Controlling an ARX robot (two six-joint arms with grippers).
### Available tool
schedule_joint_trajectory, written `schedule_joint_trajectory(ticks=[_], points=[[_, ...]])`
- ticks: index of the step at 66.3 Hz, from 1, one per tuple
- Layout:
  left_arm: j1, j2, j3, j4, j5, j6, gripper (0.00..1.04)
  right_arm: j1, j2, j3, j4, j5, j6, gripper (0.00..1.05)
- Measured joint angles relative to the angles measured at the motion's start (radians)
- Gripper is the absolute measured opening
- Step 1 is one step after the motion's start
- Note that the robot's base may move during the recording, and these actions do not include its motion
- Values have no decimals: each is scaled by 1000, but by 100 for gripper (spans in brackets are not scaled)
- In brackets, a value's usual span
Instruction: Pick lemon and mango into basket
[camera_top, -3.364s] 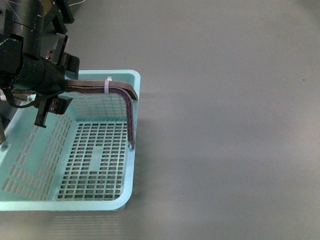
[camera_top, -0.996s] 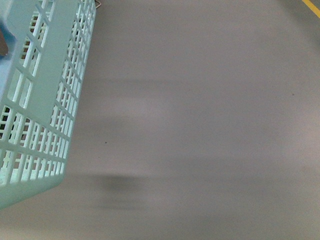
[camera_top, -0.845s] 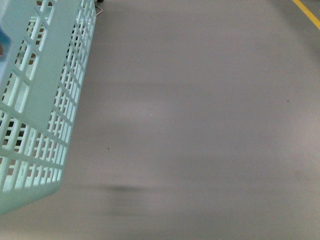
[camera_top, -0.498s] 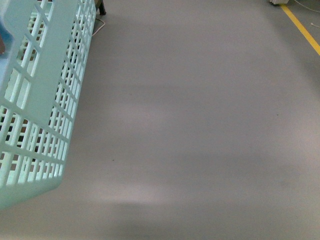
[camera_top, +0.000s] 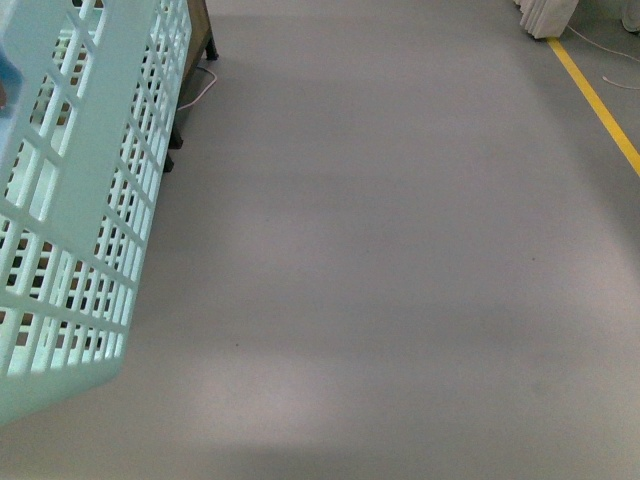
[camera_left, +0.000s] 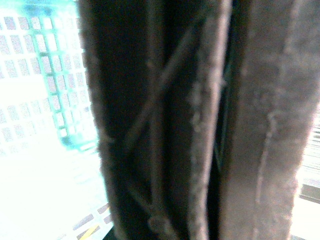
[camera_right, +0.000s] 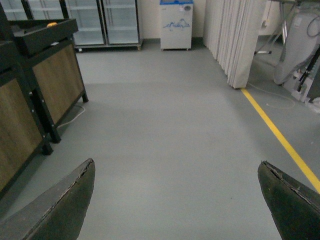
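The basket (camera_top: 95, 150) occupies the left edge of the front view. It sits close to the camera and is tilted, with one slotted side wall facing the lens. Whether it touches the floor (camera_top: 400, 250) cannot be told.

Left arm: not visible in the front view. The left wrist view is filled by the brown ribbed handle (camera_left: 165, 125) at very close range, blurred and dark. The teal grid of the basket shows beside it and is partly washed out by glare. The left gripper's fingers cannot be made out against the handle, so its opening and grip cannot be told.

Right arm: not visible in the front view. In the right wrist view the right gripper (camera_right: 175, 205) points level along the open floor. Its two dark fingertips (camera_right: 65, 210) are spread wide apart, with nothing between them.

View differences:
- The front view shows grey floor, a yellow line (camera_top: 600, 100) running along the right side, a dark furniture leg (camera_top: 207, 35) and a thin cable (camera_top: 200, 90) beyond the basket.
- The right wrist view shows the room beyond:
  - wood-panelled cabinets (camera_right: 55, 85) in black frames;
  - glass-door units (camera_right: 120, 20) and a white and blue appliance (camera_right: 176, 22) at the far wall;
  - a pale curtain (camera_right: 235, 35) near the yellow line.
- A small yellow-orange object (camera_right: 51, 24) rests on top of the black frame. It is too small to identify.
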Motion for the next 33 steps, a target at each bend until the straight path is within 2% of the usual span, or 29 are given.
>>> schedule_joint_trajectory(ticks=[33], points=[[0, 0, 1, 0, 0, 0, 15, 0, 0, 0, 0, 0, 0, 96]])
